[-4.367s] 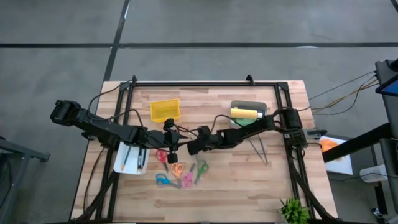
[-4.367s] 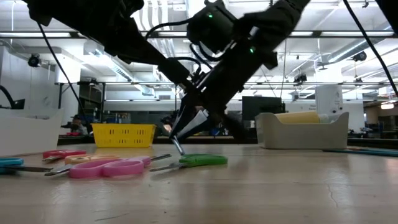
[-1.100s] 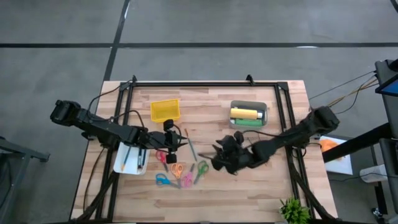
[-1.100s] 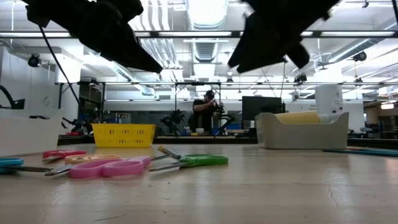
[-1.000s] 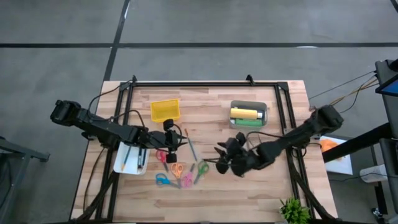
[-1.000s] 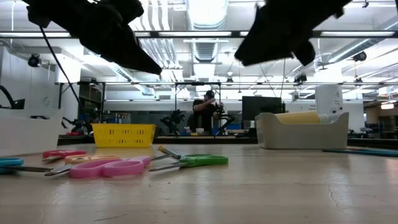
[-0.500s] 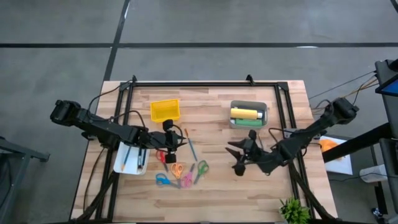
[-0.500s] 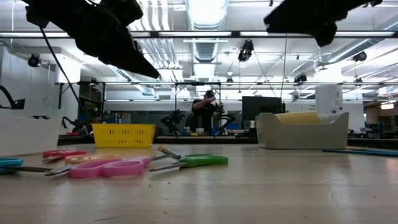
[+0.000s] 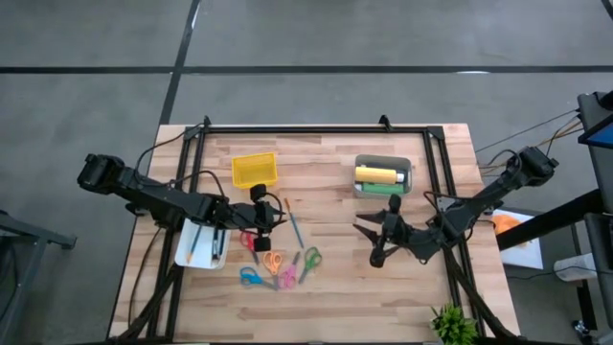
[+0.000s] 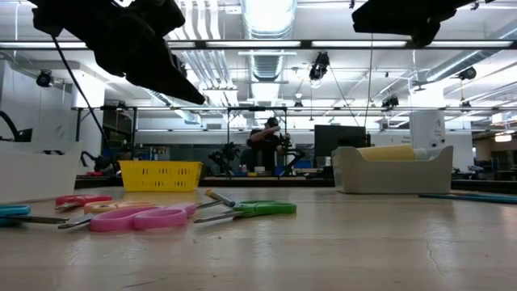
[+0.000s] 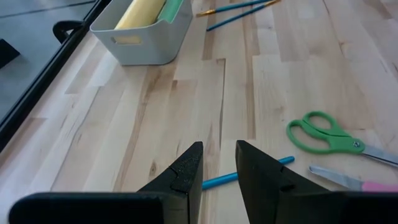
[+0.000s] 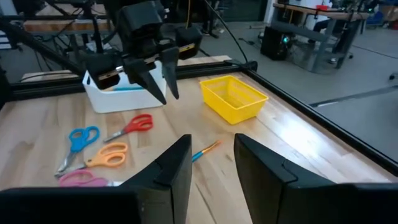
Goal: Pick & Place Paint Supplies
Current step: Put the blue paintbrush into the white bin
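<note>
A yellow paint bottle (image 9: 377, 174) and a green one (image 9: 381, 189) lie in the grey bin (image 9: 406, 169) at the far right. A teal brush with an orange end (image 9: 292, 227) lies flat on the wood. It shows just beyond my left gripper (image 11: 217, 167), which hangs open above the table, left of centre. More brushes (image 9: 213, 243) lie in the white tray (image 9: 190, 255). Two teal brushes (image 11: 241, 9) lie beside the bin. My right gripper (image 9: 368, 243) hovers open right of centre, pointing toward the left arm, nothing between its fingers (image 12: 210, 163).
Several coloured scissors (image 9: 276, 264) lie scattered near the front left of centre, green ones (image 11: 328, 136) closest to the brush. A yellow basket (image 9: 254, 170) stands at the far left. A small plant (image 9: 452, 324) sits at the near right corner.
My right gripper has drawn back toward the table's right edge and risen, rolling as it went; its fingers have opened and are empty. The teal brush has been laid down on the wood, and the scissors have kept their places.
</note>
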`<state>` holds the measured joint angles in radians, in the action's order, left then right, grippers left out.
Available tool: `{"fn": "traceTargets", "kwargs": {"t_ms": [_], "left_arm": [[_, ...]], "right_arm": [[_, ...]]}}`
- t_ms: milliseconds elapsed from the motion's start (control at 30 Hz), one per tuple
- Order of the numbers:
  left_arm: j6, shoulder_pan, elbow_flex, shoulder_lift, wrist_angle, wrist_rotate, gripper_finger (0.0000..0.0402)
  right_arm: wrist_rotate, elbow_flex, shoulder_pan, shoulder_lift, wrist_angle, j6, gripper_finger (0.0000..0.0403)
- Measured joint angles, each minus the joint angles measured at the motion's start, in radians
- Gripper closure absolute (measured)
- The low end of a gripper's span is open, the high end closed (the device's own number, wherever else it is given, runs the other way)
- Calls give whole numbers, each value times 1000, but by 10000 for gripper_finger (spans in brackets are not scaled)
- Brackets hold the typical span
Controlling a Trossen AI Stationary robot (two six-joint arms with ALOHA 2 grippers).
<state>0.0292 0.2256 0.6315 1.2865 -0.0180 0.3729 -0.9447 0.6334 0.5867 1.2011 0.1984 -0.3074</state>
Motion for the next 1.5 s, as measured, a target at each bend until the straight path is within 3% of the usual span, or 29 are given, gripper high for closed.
{"fn": "traceTargets", "kwargs": {"t_ms": [233, 400, 633, 733, 833, 1000, 1500], "left_arm": [[7, 0, 0, 0, 1, 0, 305], [113, 0, 0, 0, 1, 0, 305], [573, 0, 0, 0, 1, 0, 305], [651, -3, 1, 0, 6, -29, 305], [802, -33, 22, 0, 75, -151, 305], [1040, -64, 77, -2, 237, -161, 305], [1106, -126, 286, 57, 418, -183, 305]], "right_arm": [[3, 0, 0, -2, -1, -29, 283], [3, 0, 0, -2, -2, -29, 283], [3, 0, 0, -2, -2, -30, 283], [3, 0, 0, -2, -2, -30, 283], [3, 0, 0, -2, -2, -30, 283], [3, 0, 0, -1, -3, -30, 283], [3, 0, 0, 0, -5, -30, 283]]}}
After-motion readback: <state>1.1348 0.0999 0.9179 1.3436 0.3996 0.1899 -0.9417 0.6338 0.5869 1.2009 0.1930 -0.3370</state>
